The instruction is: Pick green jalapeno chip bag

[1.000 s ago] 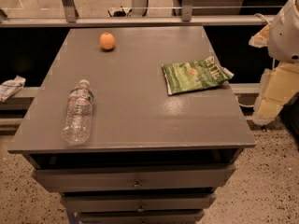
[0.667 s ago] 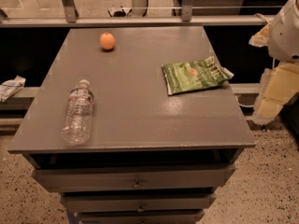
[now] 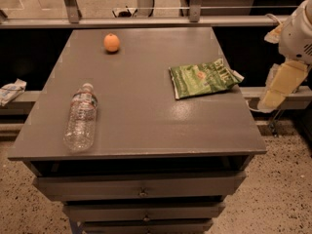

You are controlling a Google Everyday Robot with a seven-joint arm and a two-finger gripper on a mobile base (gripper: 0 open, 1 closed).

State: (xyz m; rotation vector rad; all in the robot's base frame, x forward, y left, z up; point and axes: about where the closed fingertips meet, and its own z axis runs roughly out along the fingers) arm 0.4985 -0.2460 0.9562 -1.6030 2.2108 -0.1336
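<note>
The green jalapeno chip bag lies flat on the right side of the grey table top, near its right edge, with white lettering and a small orange-red mark in the middle. My gripper hangs off the table's right side, beyond the edge, to the right of the bag and apart from it. It holds nothing that I can see.
A clear plastic water bottle lies on its side at the front left of the table. An orange sits at the back. Drawers are below the top. A rail runs behind the table. A crumpled wrapper lies at far left.
</note>
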